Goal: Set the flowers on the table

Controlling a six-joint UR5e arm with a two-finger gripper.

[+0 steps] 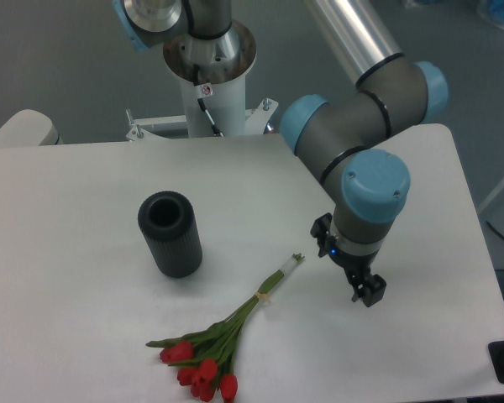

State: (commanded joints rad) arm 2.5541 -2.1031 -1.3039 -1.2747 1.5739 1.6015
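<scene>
The flowers [235, 326] lie flat on the white table [76, 176] near its front edge. Their red tulip heads point toward the front left and their pale stem ends toward the upper right. My gripper [346, 264] hangs to the right of the stem ends, apart from them. Its fingers [370, 290] stand open with nothing between them, and the blue wrist partly hides them from above.
A black ribbed cylinder vase [170, 233] stands upright left of the flowers. The robot's base column [208, 59] rises at the table's back edge. The table's right edge runs close behind the arm.
</scene>
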